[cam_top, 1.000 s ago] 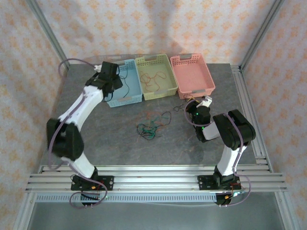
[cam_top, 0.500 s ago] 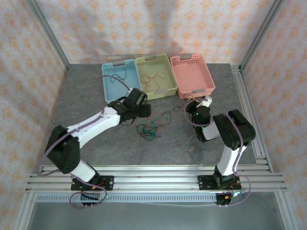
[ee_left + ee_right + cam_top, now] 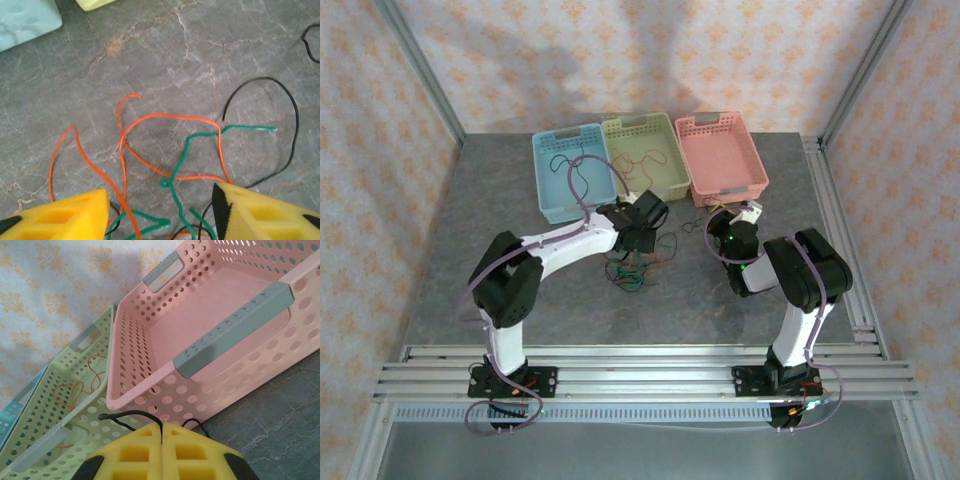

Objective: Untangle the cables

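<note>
Well, left gripper's (image 3: 161,202) jaws are hanging apart over the cables (image 3: 186,150), so I'd be pinching several strands at once (image 3: 170,116).

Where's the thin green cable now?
The thin green cable lies on the grey table in the left wrist view, crossing the orange cable just ahead of the left gripper.

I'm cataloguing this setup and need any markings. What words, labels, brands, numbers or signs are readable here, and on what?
No readable text anywhere.
The blue basket, green basket and pink basket carry no label or print.
The wallpaper bears only a floral pattern.
On the left arm and right arm, any marking is too small to read.
</note>
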You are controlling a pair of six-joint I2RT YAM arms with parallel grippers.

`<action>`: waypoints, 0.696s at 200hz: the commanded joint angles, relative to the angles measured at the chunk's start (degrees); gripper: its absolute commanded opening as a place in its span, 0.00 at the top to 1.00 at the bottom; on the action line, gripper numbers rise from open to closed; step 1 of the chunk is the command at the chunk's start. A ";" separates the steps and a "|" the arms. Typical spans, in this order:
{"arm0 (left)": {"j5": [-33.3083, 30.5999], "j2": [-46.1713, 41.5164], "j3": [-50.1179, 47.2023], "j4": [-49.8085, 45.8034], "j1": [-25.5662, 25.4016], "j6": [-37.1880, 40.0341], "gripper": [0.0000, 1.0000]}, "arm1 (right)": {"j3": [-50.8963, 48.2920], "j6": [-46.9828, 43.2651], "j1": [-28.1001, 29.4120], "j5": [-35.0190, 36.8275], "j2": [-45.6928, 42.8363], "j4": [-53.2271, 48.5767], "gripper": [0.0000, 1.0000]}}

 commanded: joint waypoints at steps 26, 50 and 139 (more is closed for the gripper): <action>-5.10 3.04 5.10 -6.30 0.04 -0.15 0.53 | 0.99 0.89 -0.04 -0.45 0.82 0.94 1.00; -3.64 2.16 3.32 -5.25 0.76 -0.50 0.52 | 1.02 1.23 -0.09 -0.54 1.13 1.16 1.00; -1.04 0.28 0.59 -5.41 0.83 -1.12 0.61 | 1.10 1.51 -0.08 -0.59 1.40 1.32 1.00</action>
